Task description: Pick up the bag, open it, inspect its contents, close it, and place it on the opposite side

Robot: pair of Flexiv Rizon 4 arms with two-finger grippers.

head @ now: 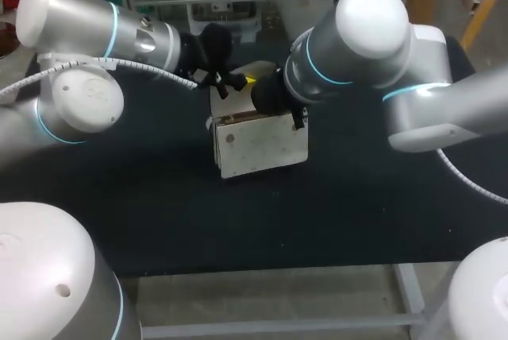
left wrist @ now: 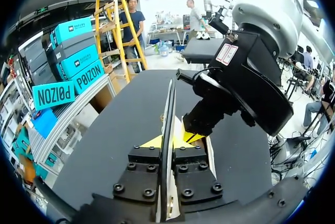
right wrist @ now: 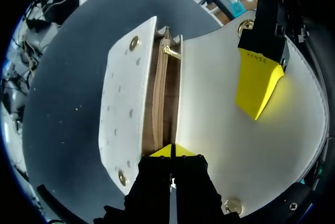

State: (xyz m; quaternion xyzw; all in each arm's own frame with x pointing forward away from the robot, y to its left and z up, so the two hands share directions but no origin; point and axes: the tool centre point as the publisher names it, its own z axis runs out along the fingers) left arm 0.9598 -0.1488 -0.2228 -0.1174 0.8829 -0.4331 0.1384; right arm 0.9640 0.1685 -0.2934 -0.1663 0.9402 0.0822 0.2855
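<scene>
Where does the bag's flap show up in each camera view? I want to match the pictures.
Head view: flap raised at the far side of the bag, mid-table.
Left wrist view: flap edge-on, a thin line clamped in the left claw.
Right wrist view: flap a broad white sheet beside the right claw.
Shared landmark: the left claw's yellow fingertip, on the flap in every view.

a table (head: 159, 221) with a black top and a pale metal frame
</scene>
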